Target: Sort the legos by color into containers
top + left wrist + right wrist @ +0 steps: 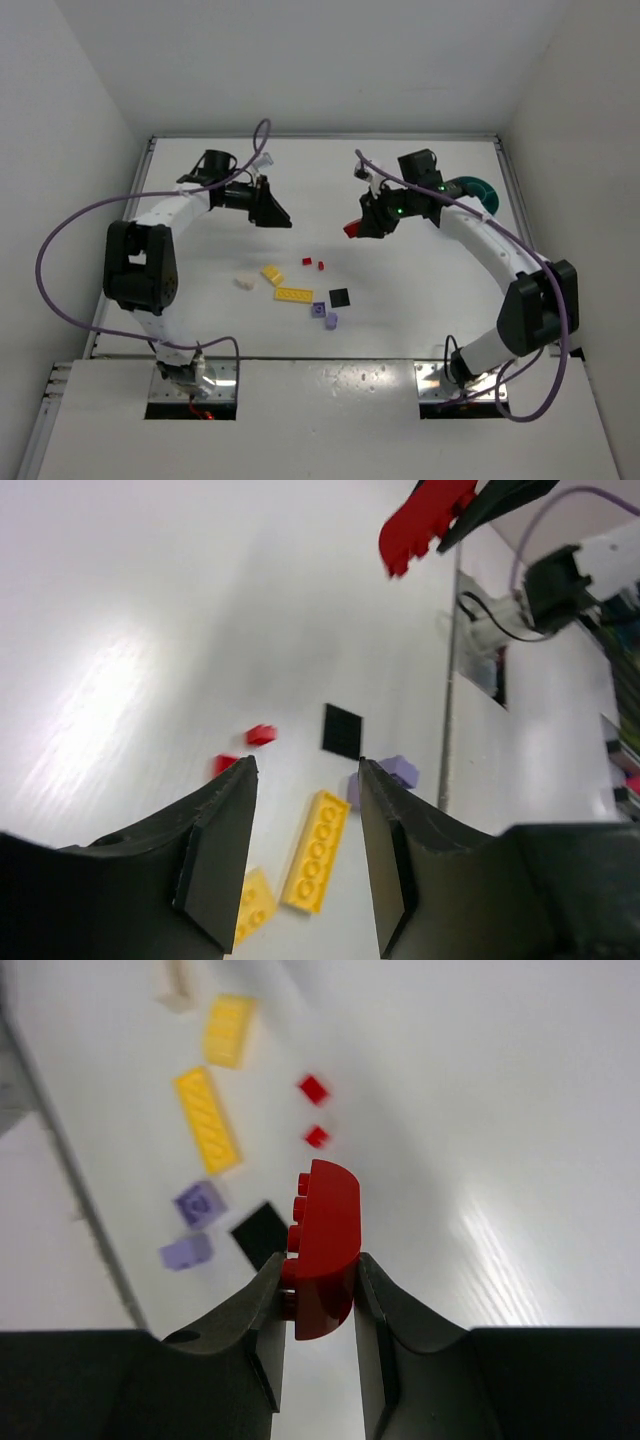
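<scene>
Arms (pixel 490 240) arched inward above table (pixel 420 285); right fingers (pixel 250 1350) clamp red brick (pixel 325 1250); left fingers (pixel 220 850) parted, empty.

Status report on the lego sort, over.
Left gripper open, empty. Right gripper shut on red brick, held in the air. Teal bowl partly hidden behind right arm; nothing seen blocking it.

You're looking at a robot lab cell: a white table (pixel 400 300) boxed in by plain white panels (pixel 90 100) left, far and right, the left arm (pixel 140 262) and right arm (pixel 497 250) bolted at its near edge, and purple cables (pixel 52 240) looping loose.
</scene>
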Action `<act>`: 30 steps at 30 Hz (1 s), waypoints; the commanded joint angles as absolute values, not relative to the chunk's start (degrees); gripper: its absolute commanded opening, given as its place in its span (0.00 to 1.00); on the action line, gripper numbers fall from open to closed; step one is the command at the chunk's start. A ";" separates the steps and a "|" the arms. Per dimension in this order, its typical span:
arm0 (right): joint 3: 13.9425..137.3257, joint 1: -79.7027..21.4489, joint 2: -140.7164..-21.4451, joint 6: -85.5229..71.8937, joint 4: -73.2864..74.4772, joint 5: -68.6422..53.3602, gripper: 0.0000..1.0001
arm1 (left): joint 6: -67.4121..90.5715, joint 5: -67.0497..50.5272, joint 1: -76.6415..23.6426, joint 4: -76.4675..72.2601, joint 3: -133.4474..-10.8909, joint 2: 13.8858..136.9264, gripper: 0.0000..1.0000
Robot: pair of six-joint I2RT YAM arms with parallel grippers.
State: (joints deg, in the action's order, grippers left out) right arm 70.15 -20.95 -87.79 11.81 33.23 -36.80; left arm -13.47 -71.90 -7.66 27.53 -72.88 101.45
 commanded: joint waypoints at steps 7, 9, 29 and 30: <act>66.27 -12.31 -85.35 7.39 29.89 -3.53 0.00 | -14.06 -58.54 1.05 26.63 -75.15 94.93 0.51; 67.05 -9.33 -86.39 6.86 29.88 -0.11 0.00 | -13.19 -56.27 1.05 26.63 -74.54 94.04 0.51; 78.49 7.03 -95.62 -0.88 37.35 6.33 0.00 | -10.37 -55.20 4.92 20.65 -67.76 88.33 0.51; 79.18 7.03 -96.76 -1.49 37.88 6.33 0.00 | -9.76 -55.20 4.92 20.13 -67.76 88.33 0.51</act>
